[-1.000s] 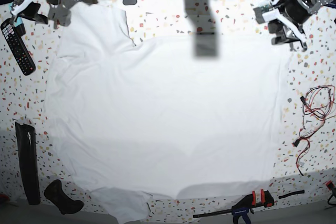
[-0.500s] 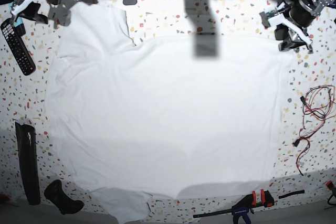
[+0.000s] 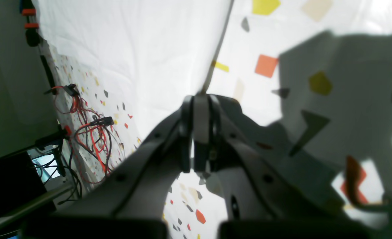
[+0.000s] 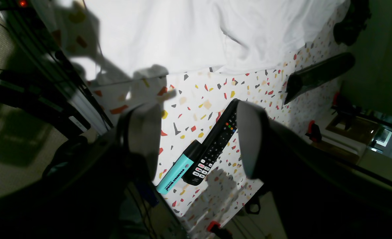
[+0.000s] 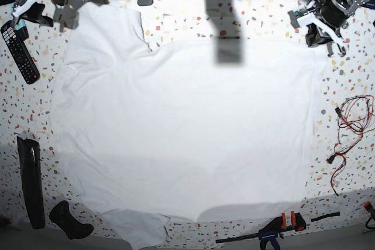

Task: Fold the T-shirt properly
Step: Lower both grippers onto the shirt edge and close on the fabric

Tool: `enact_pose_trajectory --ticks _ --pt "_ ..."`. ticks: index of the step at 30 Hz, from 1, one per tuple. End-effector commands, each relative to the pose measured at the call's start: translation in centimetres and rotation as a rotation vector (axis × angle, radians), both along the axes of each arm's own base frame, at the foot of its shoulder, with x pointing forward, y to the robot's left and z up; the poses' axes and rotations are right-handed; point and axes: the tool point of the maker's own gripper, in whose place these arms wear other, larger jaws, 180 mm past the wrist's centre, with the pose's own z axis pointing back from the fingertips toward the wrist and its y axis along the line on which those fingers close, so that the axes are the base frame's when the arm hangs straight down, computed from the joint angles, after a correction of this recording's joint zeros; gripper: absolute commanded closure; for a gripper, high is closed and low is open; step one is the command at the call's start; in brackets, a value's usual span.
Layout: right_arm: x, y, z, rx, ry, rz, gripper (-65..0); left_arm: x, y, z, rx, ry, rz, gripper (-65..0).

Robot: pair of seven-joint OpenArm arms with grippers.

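Base view: T-shirt (image 5: 187,133) spread flat on table (image 5: 351,80); no containers.

We are seeing bare counter (image 5: 176,19) lying free above the T-shirt (image 5: 187,127); a remote (image 5: 19,51), red wires (image 5: 351,127) and a clamp (image 5: 275,229) are crowding the edges.

Over the last second the left arm's white-and-black pincer (image 5: 321,30) has come down a little over the speckled terrazzo worktop (image 5: 351,74), and its jaws, open a moment ago, have closed together.
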Motion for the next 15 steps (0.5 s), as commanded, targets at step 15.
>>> enact_pose_trajectory --ticks 15 --pt "-2.5 -1.6 -7.4 0.016 0.183 -0.033 -35.7 0.0 0.4 0.2 0.012 0.003 -0.006 0.0"
